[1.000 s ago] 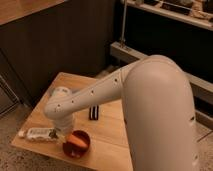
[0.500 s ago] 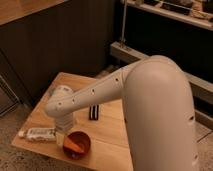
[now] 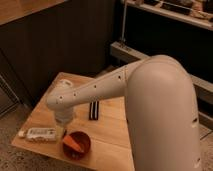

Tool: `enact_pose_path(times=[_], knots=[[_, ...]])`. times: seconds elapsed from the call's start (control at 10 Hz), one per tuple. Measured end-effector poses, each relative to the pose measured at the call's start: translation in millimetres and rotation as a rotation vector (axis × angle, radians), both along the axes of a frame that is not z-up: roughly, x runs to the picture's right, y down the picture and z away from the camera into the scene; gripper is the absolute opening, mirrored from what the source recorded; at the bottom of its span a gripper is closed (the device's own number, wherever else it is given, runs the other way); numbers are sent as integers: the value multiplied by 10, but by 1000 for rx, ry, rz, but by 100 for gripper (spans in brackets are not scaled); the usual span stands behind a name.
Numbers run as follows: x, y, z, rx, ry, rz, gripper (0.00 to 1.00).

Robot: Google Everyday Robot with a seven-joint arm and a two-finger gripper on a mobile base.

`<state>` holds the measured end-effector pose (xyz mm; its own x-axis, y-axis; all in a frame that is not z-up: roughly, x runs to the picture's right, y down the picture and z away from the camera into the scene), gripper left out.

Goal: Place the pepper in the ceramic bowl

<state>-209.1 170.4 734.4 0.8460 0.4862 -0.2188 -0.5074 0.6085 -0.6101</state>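
Since a moment ago, the big white arm [image 3: 100, 90] has lifted a little, so more of the ceramic bowl [image 3: 80, 148] shows. The pepper [image 3: 73, 145] now lies inside the bowl, leaning on its left side, with one end poking over the rim. The bowl sits near the front edge of the wooden table [image 3: 110, 135].

The hand [image 3: 64, 121] hangs at the end of the arm, just above and a bit left of the bowl. It is mostly hidden behind the wrist. Nothing seems to be in it, since the pepper rests apart from it in the bowl.

To the left of the bowl lies a white tube [image 3: 41, 133] with its cap pointing left. Behind the bowl, near the middle of the table, lies a dark striped thing [image 3: 93, 109].
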Motion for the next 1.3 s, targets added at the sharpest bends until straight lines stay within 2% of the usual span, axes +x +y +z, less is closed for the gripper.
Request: enact_pose_path(times=[0.2, 0.4, 0.5, 0.8, 1.0, 1.3], knots=[[-63, -228, 43, 6, 17, 81, 80], [-60, -410, 126, 9, 60, 160, 80], [-24, -487, 203, 7, 106, 213, 80], [104, -592, 388, 21, 215, 307, 80], [121, -611, 426, 28, 240, 326, 80], [123, -609, 427, 29, 240, 325, 80]])
